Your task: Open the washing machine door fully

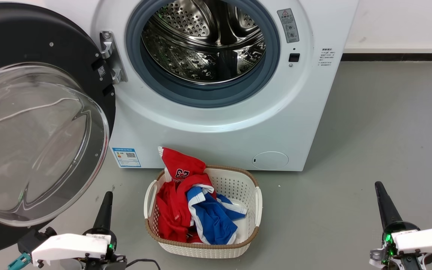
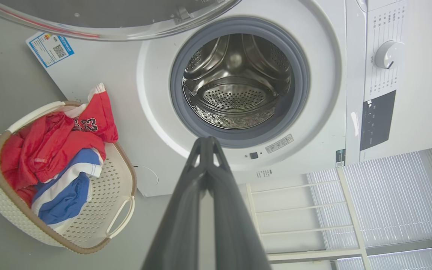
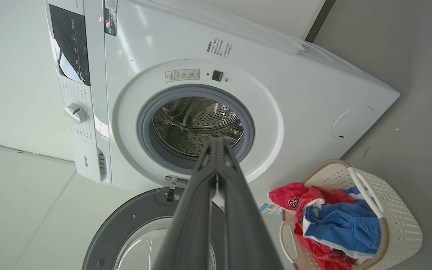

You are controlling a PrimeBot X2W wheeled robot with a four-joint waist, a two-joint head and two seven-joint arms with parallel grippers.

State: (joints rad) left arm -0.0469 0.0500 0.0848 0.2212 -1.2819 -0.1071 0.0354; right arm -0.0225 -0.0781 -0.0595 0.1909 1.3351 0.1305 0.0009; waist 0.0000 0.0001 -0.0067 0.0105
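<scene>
Nearest us we noted the left claw [image 1: 107, 195], low on the left, fingers pressed together and empty, pointing at the machine. The right claw [image 1: 379, 186] was the same, well apart to the right. The laundry basket [image 1: 251, 180] sat on the floor between them. The washing machine door [image 1: 32, 142] stood just up-left of the left claw, apart from it, glass bowl facing us, hinged at its right edge to the washing machine [image 1: 219, 127]. The left arm was nearer. We judged any further swing would run leftward.
</scene>
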